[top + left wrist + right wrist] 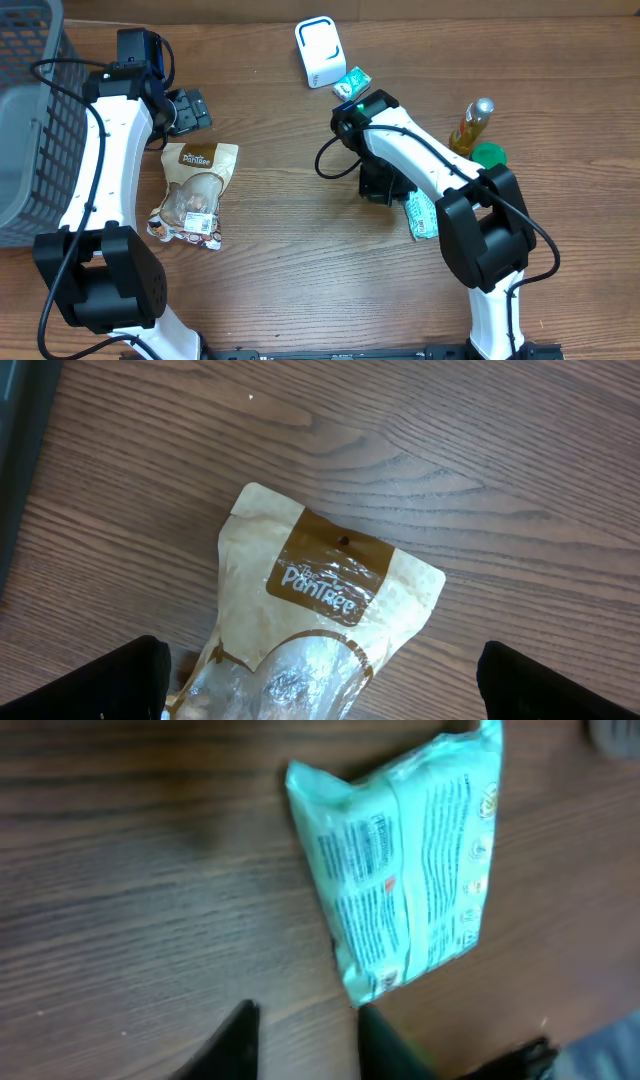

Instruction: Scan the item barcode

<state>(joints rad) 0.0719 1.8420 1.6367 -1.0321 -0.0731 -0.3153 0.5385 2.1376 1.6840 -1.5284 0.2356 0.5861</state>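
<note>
Above the tabletop (pixel 500 460), left gripper (pixel 325 680) gapes wide over a snack bag (pixel 320 610); right gripper (pixel 305 1025), narrowly parted, holds nothing near a blurred teal pack (pixel 410 870).

Overhead top-down; R wrist close, shares packet (pixel 410 870)

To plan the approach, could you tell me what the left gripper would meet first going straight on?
Most likely the brown PanTree bag, lying on the table ahead of the left gripper; depth is unclear.
</note>
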